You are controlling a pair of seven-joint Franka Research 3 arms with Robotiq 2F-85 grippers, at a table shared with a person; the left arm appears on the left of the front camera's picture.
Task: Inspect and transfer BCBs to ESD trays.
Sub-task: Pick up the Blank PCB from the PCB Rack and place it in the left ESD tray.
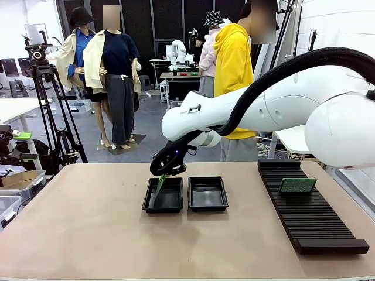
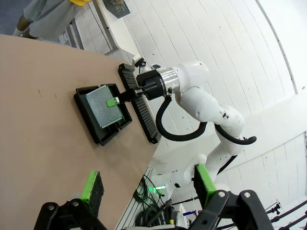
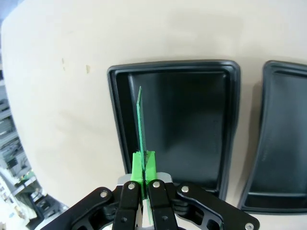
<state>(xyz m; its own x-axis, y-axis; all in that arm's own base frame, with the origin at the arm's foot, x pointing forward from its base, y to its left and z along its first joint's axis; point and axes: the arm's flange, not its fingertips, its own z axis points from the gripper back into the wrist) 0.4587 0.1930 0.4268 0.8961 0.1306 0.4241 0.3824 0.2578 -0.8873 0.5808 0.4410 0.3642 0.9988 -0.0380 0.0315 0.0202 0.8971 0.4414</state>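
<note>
My right gripper (image 1: 166, 171) reaches across to the left ESD tray (image 1: 162, 209) and is shut on a green BCB (image 1: 160, 184), held on edge with its lower end just above or inside that tray. In the right wrist view the BCB (image 3: 140, 124) shows edge-on, pinched in the gripper (image 3: 144, 162), over the left side of the tray (image 3: 172, 65). The second ESD tray (image 1: 208, 208) lies empty beside it on the right. Another BCB (image 1: 297, 185) stands in the black slotted rack (image 1: 310, 219). My left gripper (image 2: 148, 182) is open and high over the table, looking at the held BCB (image 2: 103, 106).
The long rack takes up the table's right side. A person in a yellow hoodie (image 1: 233, 64) stands at the far edge. A tripod (image 1: 50, 105) and boxes (image 1: 20, 184) stand off the table at the left. Bare tabletop (image 1: 76, 228) lies left of and in front of the trays.
</note>
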